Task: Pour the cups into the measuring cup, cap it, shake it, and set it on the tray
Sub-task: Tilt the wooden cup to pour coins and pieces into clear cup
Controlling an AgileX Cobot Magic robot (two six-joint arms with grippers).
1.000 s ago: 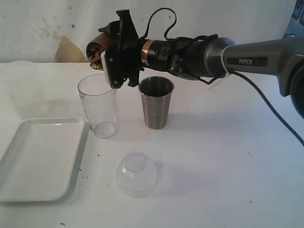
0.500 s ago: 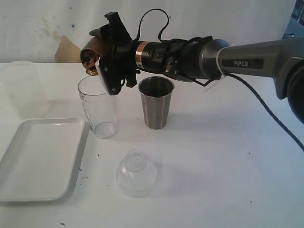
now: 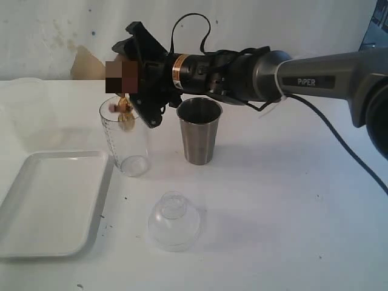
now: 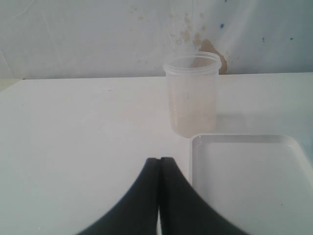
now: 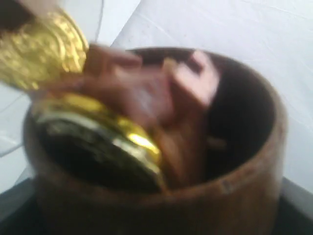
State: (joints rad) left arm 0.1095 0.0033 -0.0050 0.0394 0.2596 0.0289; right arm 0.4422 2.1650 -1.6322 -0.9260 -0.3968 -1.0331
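One arm [image 3: 315, 73] outstretched, right gripper [image 3: 140, 71] rolled — wooden cup [image 3: 121, 77] apparently tipped

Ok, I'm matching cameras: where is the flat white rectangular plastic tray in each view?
Exterior view: the flat white rectangular plastic tray lies at lower left, beside the clear measuring cup.
Left wrist view: it lies in front of the frosted translucent cup, beside the shut left end effector.
Right wrist view: not in it; the reddish-brown wooden cup fills it.
Shared landmark: the frosted cup, behind the tray in the exterior view.
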